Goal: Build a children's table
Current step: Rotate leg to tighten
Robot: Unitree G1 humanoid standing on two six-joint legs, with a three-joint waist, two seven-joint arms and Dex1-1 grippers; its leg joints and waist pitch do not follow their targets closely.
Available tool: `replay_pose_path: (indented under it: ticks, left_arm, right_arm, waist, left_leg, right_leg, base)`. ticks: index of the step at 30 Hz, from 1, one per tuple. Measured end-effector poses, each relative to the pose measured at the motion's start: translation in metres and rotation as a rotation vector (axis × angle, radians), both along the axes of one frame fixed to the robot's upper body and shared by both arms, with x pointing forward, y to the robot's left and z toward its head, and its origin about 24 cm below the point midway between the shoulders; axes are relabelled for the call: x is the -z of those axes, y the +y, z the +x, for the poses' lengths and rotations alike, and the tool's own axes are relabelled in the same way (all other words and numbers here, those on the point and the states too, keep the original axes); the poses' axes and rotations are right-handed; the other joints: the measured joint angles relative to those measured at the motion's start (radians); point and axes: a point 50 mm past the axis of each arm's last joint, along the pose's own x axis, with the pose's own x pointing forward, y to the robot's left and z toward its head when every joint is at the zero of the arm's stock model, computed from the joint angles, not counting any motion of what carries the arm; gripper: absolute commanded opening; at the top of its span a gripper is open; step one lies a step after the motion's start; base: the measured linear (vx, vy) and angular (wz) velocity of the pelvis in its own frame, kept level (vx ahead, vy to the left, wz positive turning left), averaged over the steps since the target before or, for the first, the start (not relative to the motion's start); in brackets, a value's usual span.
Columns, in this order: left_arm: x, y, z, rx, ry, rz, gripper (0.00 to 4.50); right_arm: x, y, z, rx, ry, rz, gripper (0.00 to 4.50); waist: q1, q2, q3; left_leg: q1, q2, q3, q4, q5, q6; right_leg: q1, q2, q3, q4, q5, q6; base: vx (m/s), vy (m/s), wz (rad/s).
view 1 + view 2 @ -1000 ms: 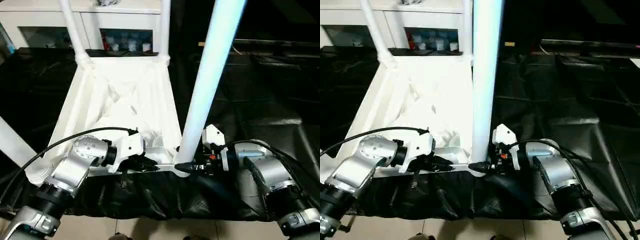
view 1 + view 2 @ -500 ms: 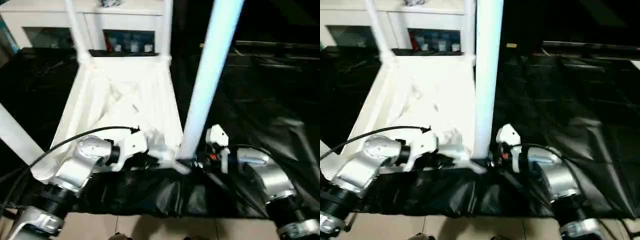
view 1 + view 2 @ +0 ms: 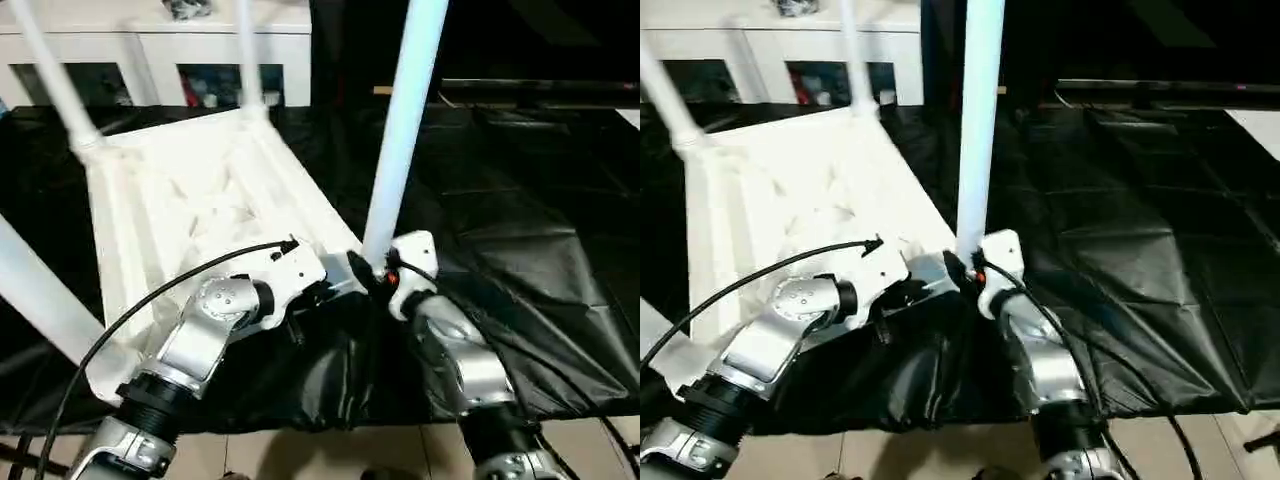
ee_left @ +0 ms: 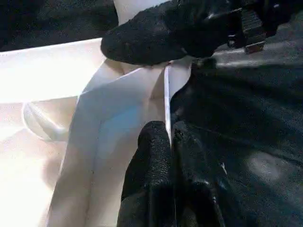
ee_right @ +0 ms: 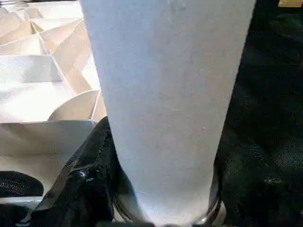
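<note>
Pinching the thin rim of the upturned children's table (image 3: 190, 190) are the left gripper's (image 4: 170, 142) closed jaws, while the right gripper (image 3: 372, 278) is clasping its near-corner leg (image 3: 400, 130) on black sheeting (image 3: 520, 230).

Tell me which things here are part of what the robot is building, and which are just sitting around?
Part of the job:
- upside-down white table top
- near leg, gripped by the right gripper
- top's thin rim, pinched by the left gripper

Just around:
- white glass-doored cabinet
- black sheet
</note>
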Motion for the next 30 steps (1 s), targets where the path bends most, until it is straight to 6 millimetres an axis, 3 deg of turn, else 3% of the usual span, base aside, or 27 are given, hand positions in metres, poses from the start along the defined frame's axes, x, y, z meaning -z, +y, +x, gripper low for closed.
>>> replay_pose_path:
  ticks: [4, 11, 15, 17, 18, 23, 30]
  left_arm:
    - [-0.001, -0.002, -0.001, 0.024, -0.014, -0.002, 0.00]
    - [-0.003, 0.002, -0.006, 0.110, -0.023, 0.005, 0.00]
    - [-0.003, 0.004, -0.009, 0.148, -0.024, 0.015, 0.00]
    - [-0.002, 0.006, -0.009, 0.142, -0.017, 0.009, 0.00]
    - [-0.002, 0.007, -0.009, 0.138, -0.007, 0.001, 0.44]
    - [-0.001, 0.026, -0.007, 0.138, 0.036, 0.033, 0.58]
    - [-0.002, 0.028, -0.001, 0.144, 0.034, 0.031, 1.24]
  right_arm:
    - [0.000, -0.003, 0.000, -0.030, -0.015, -0.046, 3.43]
    - [-0.004, -0.024, -0.009, -0.128, -0.045, -0.118, 3.43]
    - [-0.007, -0.046, -0.023, -0.237, -0.075, -0.175, 3.43]
    - [-0.006, -0.055, -0.029, -0.278, -0.067, -0.181, 3.43]
    - [-0.005, -0.061, -0.034, -0.309, -0.055, -0.179, 3.53]
    - [-0.010, -0.096, -0.040, -0.330, -0.035, -0.228, 3.53]
    - [-0.012, -0.100, -0.042, -0.380, -0.024, -0.241, 3.53]
  waist:
    - [0.005, -0.003, -0.002]
    - [0.033, -0.002, -0.003]
    - [0.051, 0.002, -0.004]
    - [0.051, 0.007, -0.003]
    - [0.052, 0.010, -0.003]
    - [0.045, 0.022, -0.004]
    - [0.046, 0.034, -0.009]
  left_leg:
    - [-0.005, 0.000, -0.001, 0.001, 0.000, 0.000]
    - [-0.006, 0.001, 0.000, 0.001, 0.000, 0.000]
    - [-0.006, 0.001, 0.001, 0.004, 0.000, 0.001]
    - [-0.006, 0.001, 0.000, 0.006, 0.000, 0.000]
    - [-0.006, 0.001, 0.000, 0.006, 0.000, 0.000]
    - [-0.006, 0.001, -0.001, 0.007, 0.000, 0.000]
    - [-0.006, 0.001, -0.002, 0.010, 0.000, 0.000]
  right_leg:
    - [-0.001, 0.000, -0.001, 0.000, 0.003, -0.003]
    - [-0.001, 0.001, -0.001, 0.001, 0.000, 0.000]
    - [-0.001, 0.001, -0.001, 0.001, 0.000, 0.000]
    - [-0.001, 0.001, -0.001, 0.001, 0.001, 0.000]
    - [-0.001, 0.001, -0.001, 0.002, 0.002, 0.000]
    - [0.000, 0.001, -0.001, 0.003, 0.006, 0.000]
    - [0.000, 0.002, -0.001, 0.004, 0.009, -0.002]
  base:
    - [0.000, 0.000, 0.00]
    - [0.000, 0.000, 0.00]
    - [0.000, 0.000, 0.00]
    - [0.000, 0.000, 0.00]
    - [0.000, 0.000, 0.00]
    - [0.000, 0.000, 0.00]
    - [0.000, 0.000, 0.00]
